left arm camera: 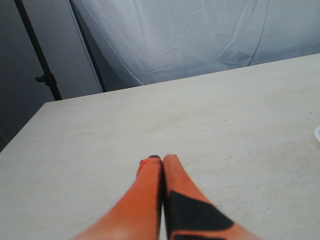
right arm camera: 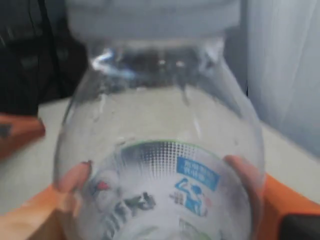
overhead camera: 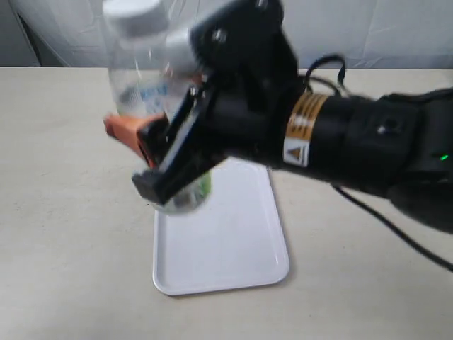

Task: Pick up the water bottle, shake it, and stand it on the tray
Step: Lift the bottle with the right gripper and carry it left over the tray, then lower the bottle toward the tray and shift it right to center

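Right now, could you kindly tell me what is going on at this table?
The right pincer grips the water bottle and holds it in the air, cap up, near one corner of the tray. Both look blurred, which fits shaking. The bottle is not yet standing on the tray. The left pincer is shut and empty, high over the table.

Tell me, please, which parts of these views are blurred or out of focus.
Exterior view: the water bottle and the right tool are smeared by motion blur, while the tray is crisp. Left wrist view: the table is sharp; the shut left tool is slightly soft. Right wrist view: the bottle fills the frame, soft, its white cap blurriest.
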Robot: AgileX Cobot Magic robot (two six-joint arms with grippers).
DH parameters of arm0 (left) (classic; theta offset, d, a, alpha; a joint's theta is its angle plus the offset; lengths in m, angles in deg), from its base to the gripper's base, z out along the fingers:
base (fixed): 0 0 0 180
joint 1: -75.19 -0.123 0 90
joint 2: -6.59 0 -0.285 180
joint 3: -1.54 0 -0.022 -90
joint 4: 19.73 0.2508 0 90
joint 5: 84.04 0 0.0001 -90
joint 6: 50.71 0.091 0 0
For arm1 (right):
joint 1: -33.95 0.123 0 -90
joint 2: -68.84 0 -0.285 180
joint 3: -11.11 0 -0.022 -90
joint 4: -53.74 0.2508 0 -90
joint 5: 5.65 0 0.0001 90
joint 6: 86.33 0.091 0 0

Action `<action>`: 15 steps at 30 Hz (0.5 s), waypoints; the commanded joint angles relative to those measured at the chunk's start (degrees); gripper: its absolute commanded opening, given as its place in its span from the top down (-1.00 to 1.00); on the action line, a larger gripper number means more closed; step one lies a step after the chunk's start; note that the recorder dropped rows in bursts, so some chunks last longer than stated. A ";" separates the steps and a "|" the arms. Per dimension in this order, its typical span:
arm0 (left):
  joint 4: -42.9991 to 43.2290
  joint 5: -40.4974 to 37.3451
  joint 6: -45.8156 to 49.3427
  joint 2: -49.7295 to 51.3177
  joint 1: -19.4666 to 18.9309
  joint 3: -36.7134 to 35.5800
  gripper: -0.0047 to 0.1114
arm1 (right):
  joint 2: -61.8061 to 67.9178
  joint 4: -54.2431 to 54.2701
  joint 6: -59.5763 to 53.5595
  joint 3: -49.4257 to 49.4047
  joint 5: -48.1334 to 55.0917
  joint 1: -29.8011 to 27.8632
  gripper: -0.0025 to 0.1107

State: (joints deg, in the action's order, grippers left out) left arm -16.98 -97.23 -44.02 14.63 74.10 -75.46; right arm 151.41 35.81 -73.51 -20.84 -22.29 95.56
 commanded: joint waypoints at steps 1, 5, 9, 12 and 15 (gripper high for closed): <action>-0.06 -0.12 -0.21 -0.26 0.03 -0.21 0.91 | -3.78 1.23 -1.51 2.01 -0.34 0.15 0.97; -0.06 -0.12 -0.21 -0.26 0.03 -0.21 0.91 | 0.79 1.76 -1.51 -2.36 6.05 0.15 0.97; -0.06 -0.12 -0.21 -0.26 0.03 -0.21 0.91 | 3.71 2.00 -0.32 -5.65 5.53 0.15 0.97; -0.06 -0.12 -0.21 -0.26 0.03 -0.21 0.91 | 2.94 2.00 1.42 -5.60 4.35 0.15 0.97; -0.06 -0.12 -0.21 -0.26 0.03 -0.21 0.91 | 1.35 1.52 7.14 -5.60 -0.17 0.42 0.97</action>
State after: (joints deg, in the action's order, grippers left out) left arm -16.98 -97.23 -44.02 14.63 74.10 -75.46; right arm 155.02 37.70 -70.96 -27.29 -14.39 95.68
